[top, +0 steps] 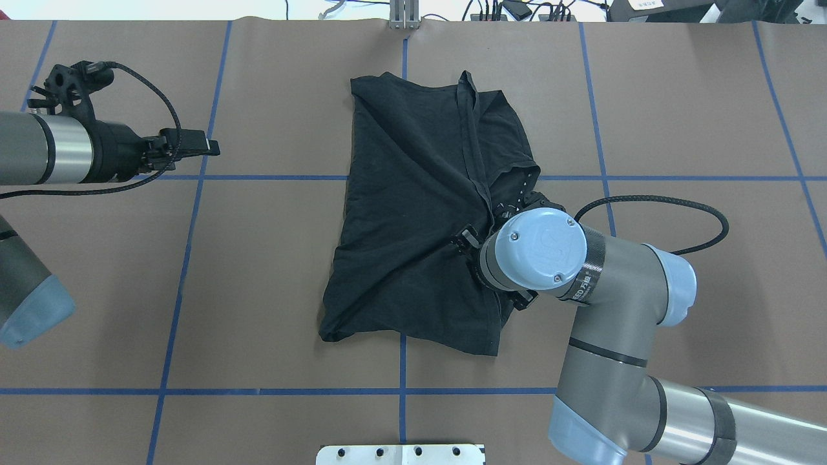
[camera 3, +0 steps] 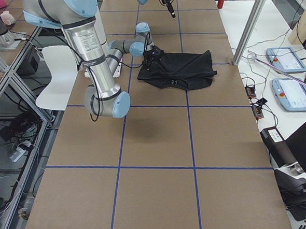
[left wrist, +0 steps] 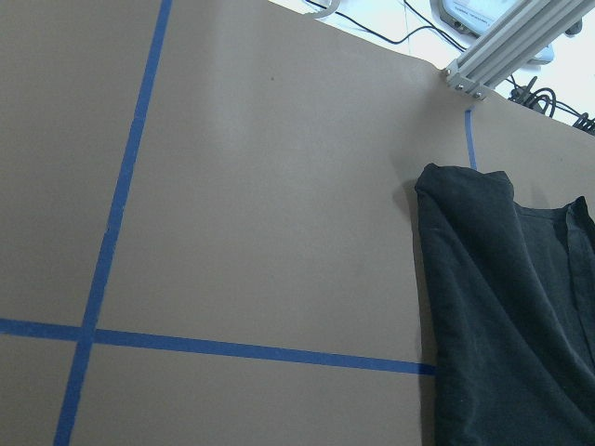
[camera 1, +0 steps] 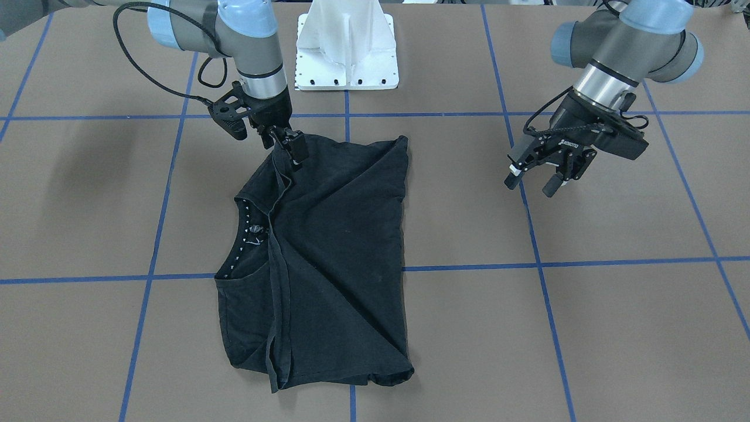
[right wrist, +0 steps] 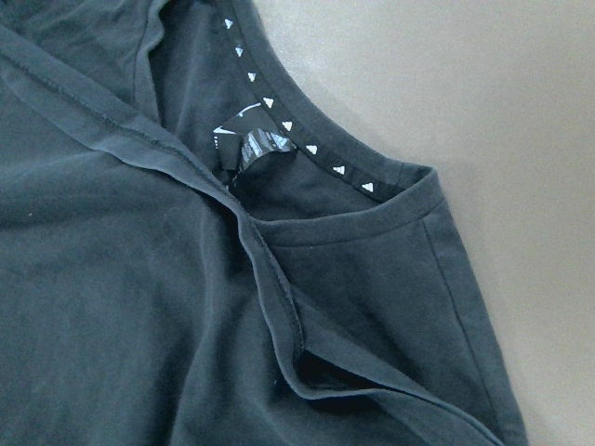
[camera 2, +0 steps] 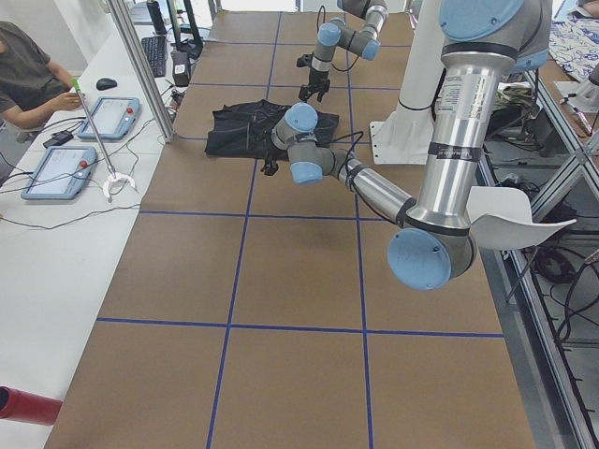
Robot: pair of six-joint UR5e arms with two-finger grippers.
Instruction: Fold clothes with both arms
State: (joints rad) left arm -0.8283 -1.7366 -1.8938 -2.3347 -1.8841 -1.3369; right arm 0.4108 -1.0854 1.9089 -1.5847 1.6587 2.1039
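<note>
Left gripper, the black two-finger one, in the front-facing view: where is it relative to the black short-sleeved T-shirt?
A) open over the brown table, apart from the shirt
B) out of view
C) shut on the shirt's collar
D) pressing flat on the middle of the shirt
A: the left gripper hangs with its fingers spread over the brown table, off to one side of the black short-sleeved T-shirt and not touching it.

Right hand (camera 1: 288, 153) low, pinched shut — left hand (camera 1: 531, 184) raised, fingers apart.
</note>
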